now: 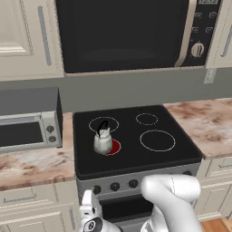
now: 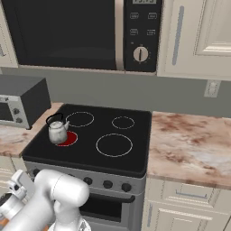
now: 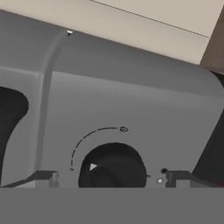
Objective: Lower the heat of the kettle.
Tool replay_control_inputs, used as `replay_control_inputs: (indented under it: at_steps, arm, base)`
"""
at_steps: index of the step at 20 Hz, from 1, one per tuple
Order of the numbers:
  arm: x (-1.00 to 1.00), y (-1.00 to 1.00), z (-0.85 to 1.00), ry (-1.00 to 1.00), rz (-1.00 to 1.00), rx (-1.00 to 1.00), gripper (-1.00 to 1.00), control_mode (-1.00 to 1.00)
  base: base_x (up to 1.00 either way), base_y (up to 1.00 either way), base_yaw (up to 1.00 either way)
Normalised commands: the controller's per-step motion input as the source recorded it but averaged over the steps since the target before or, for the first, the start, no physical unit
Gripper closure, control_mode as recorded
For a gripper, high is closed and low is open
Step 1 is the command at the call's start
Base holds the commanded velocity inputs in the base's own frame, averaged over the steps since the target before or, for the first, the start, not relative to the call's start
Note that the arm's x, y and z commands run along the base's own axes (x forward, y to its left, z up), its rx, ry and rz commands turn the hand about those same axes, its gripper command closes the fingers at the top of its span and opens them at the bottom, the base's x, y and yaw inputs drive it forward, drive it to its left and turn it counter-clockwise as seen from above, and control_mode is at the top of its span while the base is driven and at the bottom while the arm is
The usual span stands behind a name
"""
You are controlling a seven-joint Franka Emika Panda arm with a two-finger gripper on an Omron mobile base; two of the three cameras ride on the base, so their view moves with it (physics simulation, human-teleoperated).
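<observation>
Left base view: the kettle is seen upright on the front-left burner, which glows red, on the black stove. The end effector is seen low at the stove's front panel, below the kettle and well apart from it.

Right base view: the kettle is seen at the stove's left side; the marbled desk lies to the right.

Hand view: a dark knob is framed between the fingertips, which are spread on either side of it; contact cannot be told.
</observation>
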Motion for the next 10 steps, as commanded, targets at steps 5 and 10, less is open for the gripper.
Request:
replay_control_inputs:
  at_steps: [5,10]
  arm:
    - [0.01,-0.03,0.0,-0.06,0.0,0.03,-1.0,-1.0]
    - [0.04,-0.01,0.12,-0.06,0.0,0.01,-1.0,-1.0]
  base:
    - [0.0,0.0,0.0]
    - [0.0,0.0,0.0]
